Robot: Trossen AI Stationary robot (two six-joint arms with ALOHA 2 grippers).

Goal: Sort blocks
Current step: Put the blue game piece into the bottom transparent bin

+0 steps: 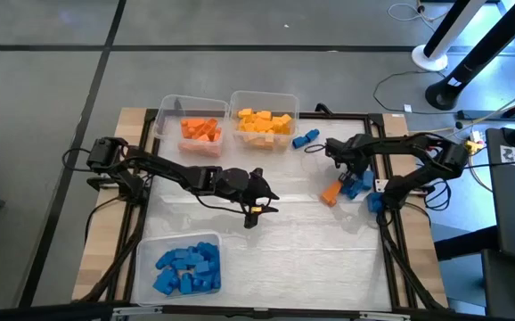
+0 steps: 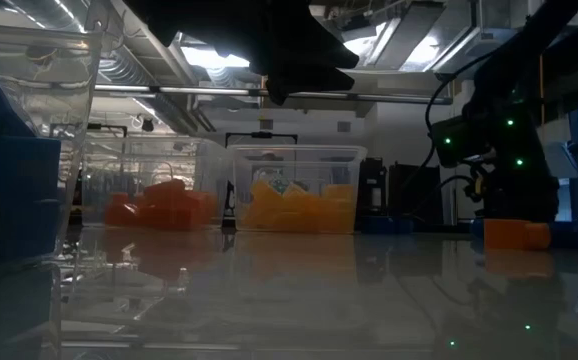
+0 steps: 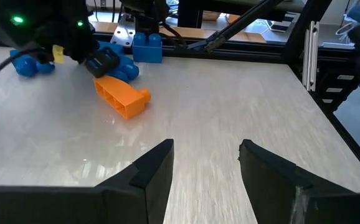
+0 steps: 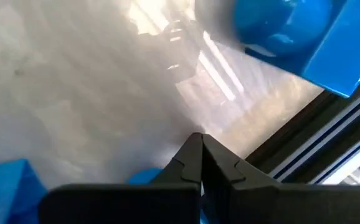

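Loose blocks lie at the table's right: an orange block, blue blocks beside it, a blue brick and a blue pair farther back. My right gripper is shut and points steeply down among the blue blocks, just past the orange one. My left gripper hangs open over the table's middle with nothing between its fingers. My right gripper's shut fingertips stand right beside a blue block, close above the table. Whether they touch that block or the table, I cannot tell.
Clear bins stand at the back, one with orange blocks and one with yellow blocks. A bin of blue blocks sits at the near left. A black frame rail runs along the table's right edge, close to my right gripper.
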